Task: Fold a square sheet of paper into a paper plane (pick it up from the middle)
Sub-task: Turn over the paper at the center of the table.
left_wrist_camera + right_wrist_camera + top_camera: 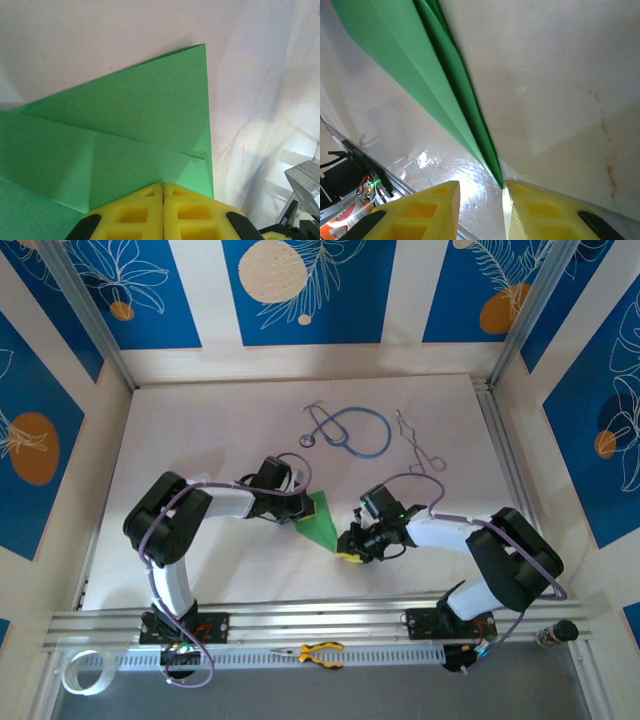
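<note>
The green paper lies mid-table, folded into a pointed wedge with flaps and creases. My left gripper is at its upper left edge. In the left wrist view its yellow fingers are shut tight together, with their tips down on the green surface and paper showing on both sides of them. My right gripper is at the paper's lower right point. It is open, and the narrow tip of the paper ends against the inner edge of its right-hand finger.
A blue stethoscope and a thin metal clamp lie at the back of the table. Yellow-handled pliers rest on the front rail, and a tape roll sits at the front left. Walls stand on three sides.
</note>
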